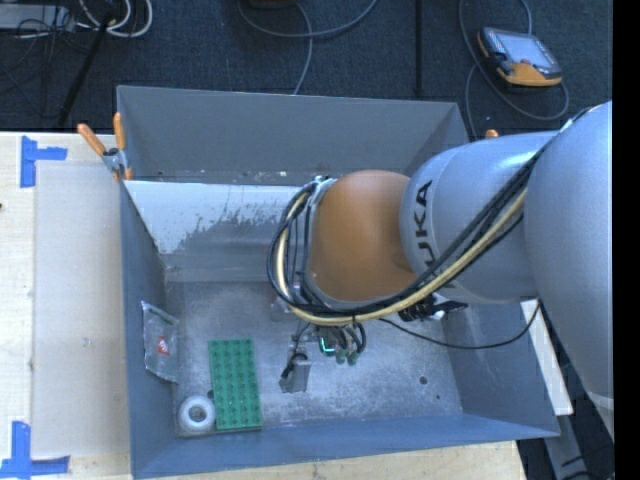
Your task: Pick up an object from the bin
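Dark grey piece (293, 374), small and longish, is what I take as the pick. It lies on the floor of the bin (300, 138), toward the front wall and near the middle of the floor's width. I cannot make out from up here what kind of thing it is.

My hand (337, 350) hangs low over the floor just to the right of it and a little further back, close beside it. Whether the two touch I cannot tell. How far the hand is open I cannot tell either, nor whether it has hold of anything, because the orange cover (360, 233) on the wrist and the loop of cables (288, 258) around it sit over most of it. A small green light glows on the hand's left side. The arm (500, 218) comes in from the right, across the bin's right wall.

To the left of the piece, and apart from it, a green studded plate (234, 384) lies flat with its long side running front to back. A roll of clear tape (197, 414) lies flat at the plate's front left corner, touching it or just beside it. Further back on the left, a clear plastic packet (160, 342) with something red inside leans at the foot of the left wall, near the plate's back corner but apart from it. The floor itself is scuffed grey metal.
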{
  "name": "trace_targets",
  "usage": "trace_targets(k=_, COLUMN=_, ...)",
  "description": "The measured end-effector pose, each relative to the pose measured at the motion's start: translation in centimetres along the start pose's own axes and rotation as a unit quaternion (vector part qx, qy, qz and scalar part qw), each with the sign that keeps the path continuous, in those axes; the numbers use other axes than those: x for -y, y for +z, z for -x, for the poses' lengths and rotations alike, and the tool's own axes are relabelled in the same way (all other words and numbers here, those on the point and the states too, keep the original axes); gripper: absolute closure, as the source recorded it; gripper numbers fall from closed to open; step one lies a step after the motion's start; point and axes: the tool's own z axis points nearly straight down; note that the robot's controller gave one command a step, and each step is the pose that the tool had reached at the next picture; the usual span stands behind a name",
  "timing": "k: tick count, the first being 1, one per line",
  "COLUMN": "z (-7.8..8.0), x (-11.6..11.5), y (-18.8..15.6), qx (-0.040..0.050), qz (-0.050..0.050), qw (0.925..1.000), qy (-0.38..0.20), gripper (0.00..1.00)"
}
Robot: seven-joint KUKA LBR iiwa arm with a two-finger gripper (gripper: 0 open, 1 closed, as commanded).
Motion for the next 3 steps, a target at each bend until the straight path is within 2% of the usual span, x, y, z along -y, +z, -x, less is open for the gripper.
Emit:
trace_targets(k=1, z=0.9, x=-6.8, y=5.9, qx=0.0024, qz=0.001, qw=0.9974, qy=-0.072, gripper=0.00)
trace_targets(k=2, z=1.2, x=-6.6, y=5.5, qx=0.0052, qz=0.001, qw=0.9976, qy=-0.068, gripper=1.00)
trace_targets(k=3, z=4.8, x=-5.8, y=-7.9, qx=0.0092, qz=0.001, qw=0.9973, qy=-0.072, gripper=1.00)
